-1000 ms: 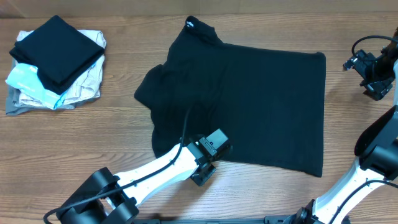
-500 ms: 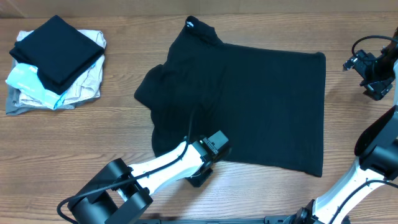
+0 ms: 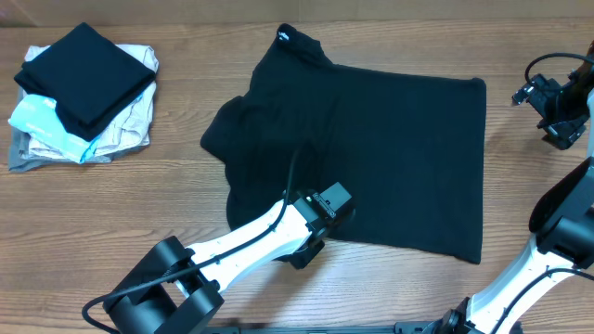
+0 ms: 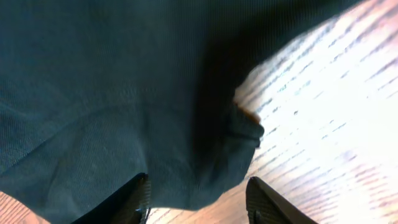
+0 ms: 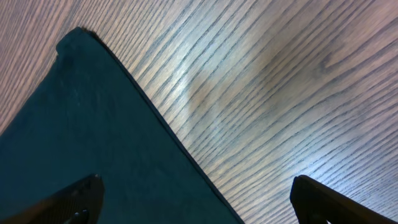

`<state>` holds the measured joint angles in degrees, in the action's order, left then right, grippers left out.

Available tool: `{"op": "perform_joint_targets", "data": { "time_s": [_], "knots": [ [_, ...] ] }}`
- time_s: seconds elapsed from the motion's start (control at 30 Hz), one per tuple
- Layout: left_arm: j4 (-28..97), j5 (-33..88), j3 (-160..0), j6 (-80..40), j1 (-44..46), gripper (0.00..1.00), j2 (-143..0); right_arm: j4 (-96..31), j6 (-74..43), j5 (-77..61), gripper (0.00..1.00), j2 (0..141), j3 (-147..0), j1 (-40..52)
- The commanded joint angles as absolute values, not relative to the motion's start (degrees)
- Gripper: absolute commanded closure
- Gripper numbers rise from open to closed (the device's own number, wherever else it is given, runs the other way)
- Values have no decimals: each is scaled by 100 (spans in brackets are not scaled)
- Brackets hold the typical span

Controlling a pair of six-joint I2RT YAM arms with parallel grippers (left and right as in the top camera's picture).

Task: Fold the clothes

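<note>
The black shirt point(image 3: 390, 148) lies spread flat on the wooden table, its collar with a white tag point(image 3: 283, 37) at the far side. My left gripper point(image 3: 320, 221) is low over the shirt's near hem. In the left wrist view its jaws point(image 4: 199, 202) are open, with a folded lip of the dark fabric point(image 4: 112, 93) between them. My right gripper point(image 3: 557, 111) hangs off the shirt's far right corner. In the right wrist view its jaws point(image 5: 199, 202) are wide open and empty, above the shirt's edge point(image 5: 93, 137).
A stack of folded garments point(image 3: 83, 88), black on top of light-blue, beige and grey, sits at the far left. Bare wood table point(image 3: 139, 195) surrounds the shirt. The right arm's base point(image 3: 557, 232) stands at the near edge, right of centre.
My left gripper has shifted slightly farther onto the shirt's near hem. The shirt and the right arm have not moved.
</note>
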<state>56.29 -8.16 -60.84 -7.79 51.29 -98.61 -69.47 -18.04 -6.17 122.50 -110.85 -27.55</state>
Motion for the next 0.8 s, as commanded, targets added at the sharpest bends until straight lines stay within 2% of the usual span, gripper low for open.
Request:
{"op": "perform_joint_targets", "data": {
  "time_s": [0.0,0.37,0.5,0.63,0.77],
  "knots": [
    [5677,-620,-6097,-467,5140,46,-9889,-6921,-1846,-646,0,12090,-11093,-2740],
    [5028,-443,-5461,-469,5140,47,-9889,-6923,-1846,-646,0,12090,-11093,-2740],
    [5024,-445,-5411,-471,5140,55,-9889,-6923,-1846,-646,0,12090,-11093,-2740],
    [4934,-445,-5408,-469,5140,76,-9889,-6923,-1846,-646,0,12090,-11093,-2740],
    [4869,-456,-5411,-469,5140,82,-9889,-6921,-1846,-646,0,12090,-11093,-2740]
  ]
}}
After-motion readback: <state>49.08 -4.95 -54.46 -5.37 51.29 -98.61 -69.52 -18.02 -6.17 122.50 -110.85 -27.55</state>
